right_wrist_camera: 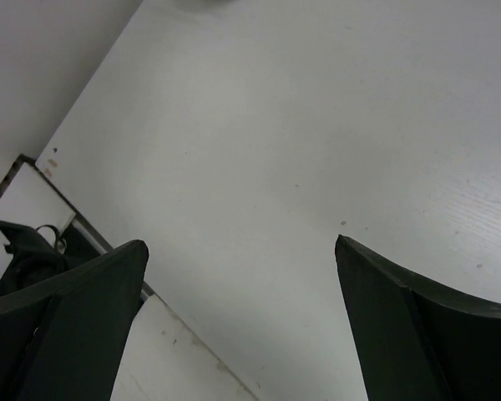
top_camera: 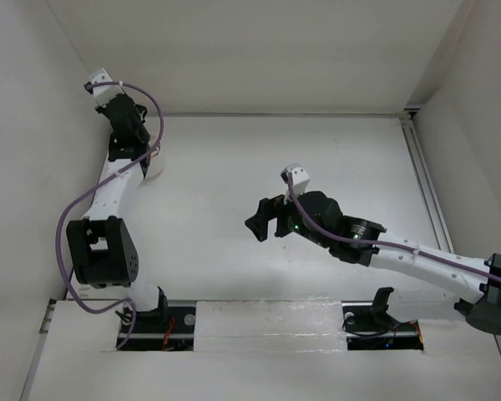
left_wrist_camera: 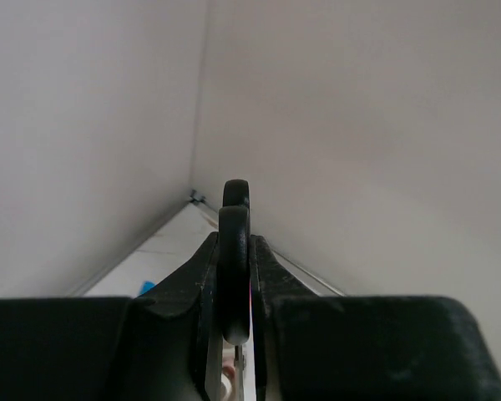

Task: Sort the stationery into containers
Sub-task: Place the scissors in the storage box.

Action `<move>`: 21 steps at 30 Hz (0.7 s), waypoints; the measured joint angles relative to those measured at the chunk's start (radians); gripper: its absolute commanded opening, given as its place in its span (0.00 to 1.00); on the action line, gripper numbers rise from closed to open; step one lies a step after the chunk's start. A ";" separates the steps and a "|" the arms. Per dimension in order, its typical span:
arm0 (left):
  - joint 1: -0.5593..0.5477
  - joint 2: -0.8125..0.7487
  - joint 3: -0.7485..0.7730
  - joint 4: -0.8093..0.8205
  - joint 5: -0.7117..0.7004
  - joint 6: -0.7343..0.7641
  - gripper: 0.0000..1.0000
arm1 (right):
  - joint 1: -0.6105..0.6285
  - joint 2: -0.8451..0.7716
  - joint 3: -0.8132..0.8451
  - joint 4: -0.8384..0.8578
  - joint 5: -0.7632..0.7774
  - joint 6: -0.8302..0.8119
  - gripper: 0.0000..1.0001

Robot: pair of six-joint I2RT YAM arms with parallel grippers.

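Observation:
My left gripper (top_camera: 132, 134) is at the far left of the table, close to the left wall. In the left wrist view it (left_wrist_camera: 234, 244) is shut on the black-handled scissors (left_wrist_camera: 234, 219), whose handle loops stand edge-on between the fingers and stick out past the tips. The white cup (top_camera: 155, 170) sits on the table right under that arm, mostly hidden by it. My right gripper (top_camera: 263, 219) hovers over the middle of the table. In the right wrist view it (right_wrist_camera: 239, 242) is open and empty, with bare table under it. The other stationery is hidden or out of view, apart from a small blue bit (left_wrist_camera: 146, 286).
White walls close in the table at the left and back. A metal rail (top_camera: 426, 184) runs along the right side. A raised white ledge (top_camera: 267, 322) spans the near edge between the arm bases. A black arm base (right_wrist_camera: 21, 251) shows in the right wrist view.

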 measured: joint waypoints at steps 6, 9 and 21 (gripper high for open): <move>0.000 0.146 0.024 0.185 -0.210 0.111 0.00 | 0.035 -0.026 -0.076 0.041 -0.035 0.036 1.00; 0.000 0.194 0.023 0.285 -0.278 0.163 0.00 | 0.050 -0.014 -0.084 0.048 -0.049 0.048 1.00; 0.026 0.327 0.020 0.544 -0.352 0.274 0.00 | 0.063 0.090 -0.087 0.089 -0.107 0.060 1.00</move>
